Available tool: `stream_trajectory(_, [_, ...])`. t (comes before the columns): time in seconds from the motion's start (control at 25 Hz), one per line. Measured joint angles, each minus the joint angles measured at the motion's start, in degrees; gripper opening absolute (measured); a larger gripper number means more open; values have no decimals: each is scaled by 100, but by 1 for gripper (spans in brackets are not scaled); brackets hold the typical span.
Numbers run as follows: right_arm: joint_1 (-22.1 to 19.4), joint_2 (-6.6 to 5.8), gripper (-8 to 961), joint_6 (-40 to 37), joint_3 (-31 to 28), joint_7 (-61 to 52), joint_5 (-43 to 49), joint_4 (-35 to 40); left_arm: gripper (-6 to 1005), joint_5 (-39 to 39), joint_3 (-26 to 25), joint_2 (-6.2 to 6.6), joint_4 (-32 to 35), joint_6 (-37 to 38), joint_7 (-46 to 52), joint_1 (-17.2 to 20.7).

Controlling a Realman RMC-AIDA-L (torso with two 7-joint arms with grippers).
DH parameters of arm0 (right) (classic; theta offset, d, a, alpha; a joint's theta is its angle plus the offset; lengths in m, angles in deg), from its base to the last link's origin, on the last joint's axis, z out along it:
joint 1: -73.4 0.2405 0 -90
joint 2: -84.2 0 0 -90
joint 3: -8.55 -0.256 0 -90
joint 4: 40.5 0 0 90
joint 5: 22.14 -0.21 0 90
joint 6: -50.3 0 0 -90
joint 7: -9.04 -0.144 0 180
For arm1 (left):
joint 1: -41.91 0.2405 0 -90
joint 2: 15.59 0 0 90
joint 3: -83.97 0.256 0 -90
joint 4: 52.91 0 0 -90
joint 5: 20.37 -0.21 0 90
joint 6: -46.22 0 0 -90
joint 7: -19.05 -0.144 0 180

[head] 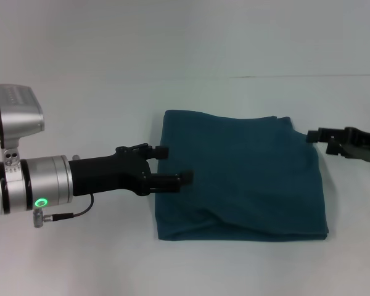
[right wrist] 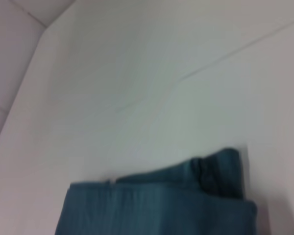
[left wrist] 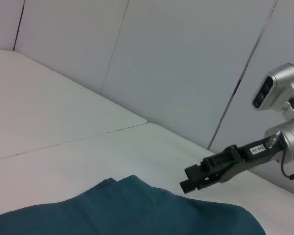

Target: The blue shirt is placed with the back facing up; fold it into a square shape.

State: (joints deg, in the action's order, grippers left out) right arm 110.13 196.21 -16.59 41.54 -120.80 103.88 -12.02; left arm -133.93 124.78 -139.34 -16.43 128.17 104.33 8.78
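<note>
Left gripper [head: 172, 165] (jaws apart), folded blue shirt [head: 243, 176], seemingly unlettered

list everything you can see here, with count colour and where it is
blue shirt: one, dark teal-blue, folded into a rough square, lying mid-table between the two grippers
table: one, white, under everything
wall panels: white, behind the table
left gripper: one, black on a silver arm, fingers apart at the shirt's left edge
right gripper: one, black, beside the shirt's far right corner, holding nothing visible
</note>
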Motion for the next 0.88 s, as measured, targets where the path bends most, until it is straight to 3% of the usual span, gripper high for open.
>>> stream_trajectory(0.32, [210,64,805,400,-4,-4,-96,-275,937,0,4,16,-10,-72,-19,0])
stream_trajectory(0.68, [105,-20,798,409,25,-249,-50,-274,936,0,11,39,-9,-75,-35,0])
stream_trajectory(0.88, [100,38,796,581,24,-249,-48,-390,937,0,-2,32,-3,-75,-46,0])
